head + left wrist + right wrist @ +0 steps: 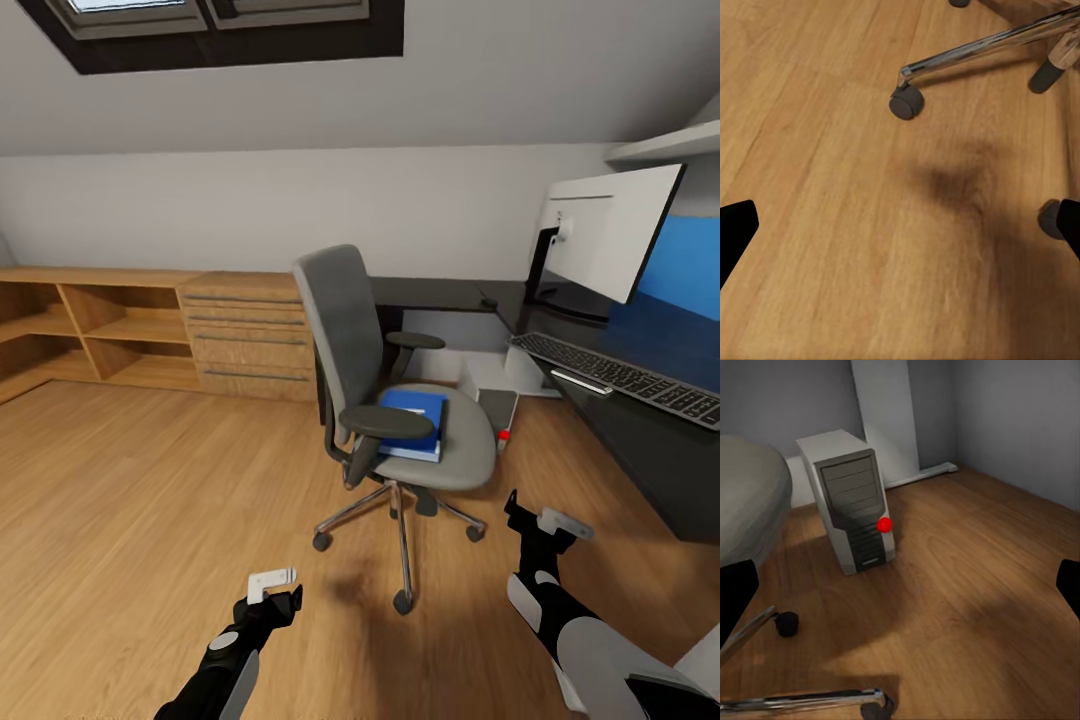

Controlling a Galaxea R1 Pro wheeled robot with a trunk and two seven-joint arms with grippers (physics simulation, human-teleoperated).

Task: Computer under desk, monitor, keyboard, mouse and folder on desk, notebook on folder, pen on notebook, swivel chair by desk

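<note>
Bare oak-plank floor (pixel 150 480) spreads wide to the left of the grey upholstered swivel chair (pixel 345 330), whose seat faces the glossy black desk (pixel 640 420) at right. A flat bright blue folder (pixel 415 420) lies on the seat, long axis running away from the camera. Left gripper (pixel 272 588) and right gripper (pixel 540 520) hover spread apart, holding nothing.

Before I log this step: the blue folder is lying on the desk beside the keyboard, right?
Not quite. The head view shows the blue folder lying on the swivel chair seat, not the desk. The keyboard is on the desk.
</note>
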